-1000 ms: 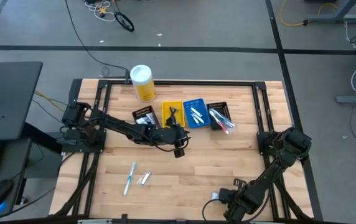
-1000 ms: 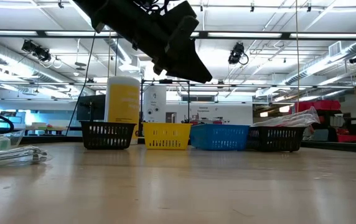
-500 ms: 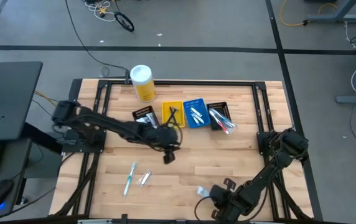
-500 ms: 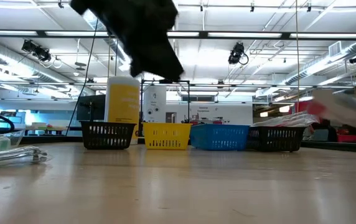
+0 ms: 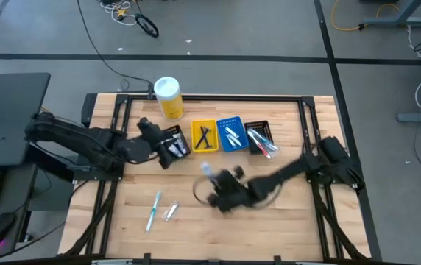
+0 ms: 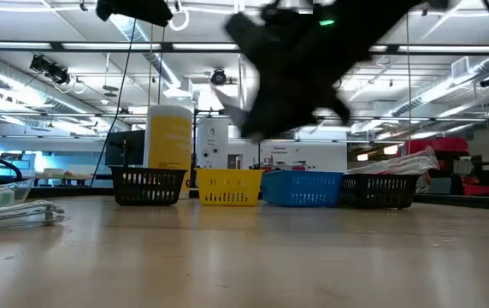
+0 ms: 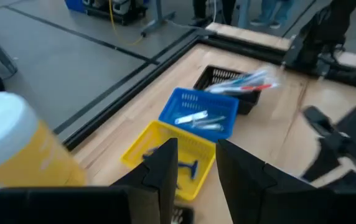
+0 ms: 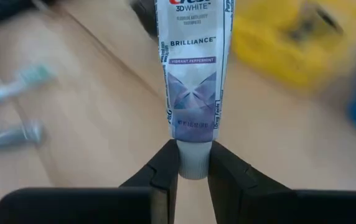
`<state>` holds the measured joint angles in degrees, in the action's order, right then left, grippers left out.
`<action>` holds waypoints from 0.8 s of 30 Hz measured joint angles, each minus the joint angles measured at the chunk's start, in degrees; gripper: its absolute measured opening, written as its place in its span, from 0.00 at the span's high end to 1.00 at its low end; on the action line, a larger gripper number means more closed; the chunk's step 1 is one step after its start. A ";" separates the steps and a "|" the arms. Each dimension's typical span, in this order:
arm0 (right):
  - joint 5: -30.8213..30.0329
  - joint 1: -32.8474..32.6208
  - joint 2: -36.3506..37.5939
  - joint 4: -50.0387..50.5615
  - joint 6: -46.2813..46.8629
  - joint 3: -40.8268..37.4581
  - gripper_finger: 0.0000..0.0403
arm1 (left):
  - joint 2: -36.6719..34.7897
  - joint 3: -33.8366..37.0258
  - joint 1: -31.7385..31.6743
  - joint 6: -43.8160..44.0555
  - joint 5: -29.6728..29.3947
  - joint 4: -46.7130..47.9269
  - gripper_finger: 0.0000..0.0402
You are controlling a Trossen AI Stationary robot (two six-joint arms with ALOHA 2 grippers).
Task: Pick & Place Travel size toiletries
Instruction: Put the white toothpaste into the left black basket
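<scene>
My right gripper hovers over the table's middle, shut on a white toothpaste tube with purple print. My left gripper is open and empty, next to the left black bin. A teal toothbrush and a small tube lie flat on the table near its left front. Two dark razors lie crossed in the yellow bin, white tubes in the blue bin, and toothbrushes stick out of the right black bin. My right gripper pinches the toothpaste tube by its white cap end between the two fingers. The tube points straight forward beyond the fingertips, along the fingers' line. It is lifted clear of the table.
A large yellow canister with a white lid stands at the far edge behind the bins. The four bins form a row across the far middle. Bare wood lies on the near right side.
My right arm has swung from the near right edge toward the table's middle and far side, carrying the toothpaste tube lifted clear. My left arm has drawn back from the middle toward the left and far side, ending beside the left black bin.
</scene>
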<state>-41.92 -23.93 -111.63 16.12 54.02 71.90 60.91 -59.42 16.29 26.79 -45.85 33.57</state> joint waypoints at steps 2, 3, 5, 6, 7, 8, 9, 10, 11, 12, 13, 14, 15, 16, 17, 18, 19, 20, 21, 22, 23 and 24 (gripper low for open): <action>2.95 4.16 -0.18 -9.54 -12.69 0.00 0.83 | -1.13 0.02 0.00 -0.06 0.31 1.19 0.71; 3.86 5.94 -0.18 -14.40 -18.28 -0.02 0.83 | -1.48 0.02 0.00 -0.25 0.31 1.67 0.71; 7.63 9.28 -0.18 -22.83 -27.40 0.04 0.83 | -1.82 0.04 0.00 -0.61 0.26 3.67 0.71; 10.02 10.71 -0.16 -25.57 -30.83 0.07 0.83 | -1.82 0.04 0.02 -0.13 0.24 4.05 0.71; 12.26 11.90 -0.16 -27.28 -33.30 0.04 0.83 | -1.78 0.04 0.01 1.09 0.23 5.00 0.71; 14.44 12.98 -0.18 -28.46 -35.35 0.02 0.83 | -1.77 0.06 -0.01 2.50 0.17 6.05 0.71; 16.57 13.76 -0.18 -29.02 -36.95 0.02 0.83 | -1.77 0.07 -0.11 3.88 0.15 6.55 0.71; 18.76 14.35 -0.18 -29.14 -38.51 0.02 0.83 | -1.68 0.07 -0.15 4.63 0.07 6.80 0.71; 20.72 14.72 -0.18 -28.54 -39.74 0.02 0.83 | -1.42 0.07 -0.15 4.92 0.01 7.00 0.71; 21.87 14.90 -0.18 -27.26 -40.63 0.02 0.83 | -1.12 0.07 -0.15 4.31 -0.03 6.98 0.71; 22.08 14.92 -0.20 -26.01 -41.12 -0.01 0.83 | -0.77 0.07 -0.15 3.58 -0.28 6.70 0.71; 21.88 14.92 -0.22 -25.29 -41.79 -0.04 0.83 | -0.63 0.07 -0.15 2.78 -0.61 6.17 0.71; 21.17 14.84 -0.22 -24.99 -42.57 -0.04 0.83 | -0.38 0.07 -0.15 2.22 -1.00 5.23 0.71; 20.52 14.64 -0.22 -24.88 -43.75 -0.04 0.83 | 0.04 0.06 -0.21 1.23 -1.11 3.60 0.71; 19.64 14.44 -0.22 -24.93 -44.97 -0.04 0.83 | 0.33 0.04 -0.29 -0.30 -1.08 1.88 0.71; 18.77 14.25 -0.22 -24.98 -46.08 -0.04 0.83 | 0.51 0.06 -0.31 -2.53 -0.92 0.99 0.71; 17.62 14.08 -0.22 -25.24 -47.02 -0.04 0.83 | 0.84 0.07 -0.31 -5.17 -0.77 0.09 0.71; 16.42 13.87 -0.22 -25.55 -47.72 -0.04 0.83 | 1.27 0.01 -0.32 -8.03 -0.64 -1.71 0.71; 14.76 13.73 -0.22 -26.04 -48.27 -0.04 0.83 | 1.55 -0.07 -0.33 -10.75 -0.41 -2.52 0.71; 12.60 13.58 -0.22 -26.68 -48.72 -0.04 0.83 | 1.68 0.02 -0.31 -13.30 0.35 -2.10 0.71; 10.26 13.41 -0.22 -27.09 -48.90 -0.04 0.83 | 1.91 0.13 -0.31 -15.08 1.79 -2.10 0.71; 7.73 13.29 -0.22 -27.52 -48.97 -0.02 0.83 | 2.27 0.06 -0.31 -15.47 3.99 -3.38 0.71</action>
<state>-34.20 -10.64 -111.85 -11.41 5.05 71.88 63.18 -59.35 15.99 11.31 -41.86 30.19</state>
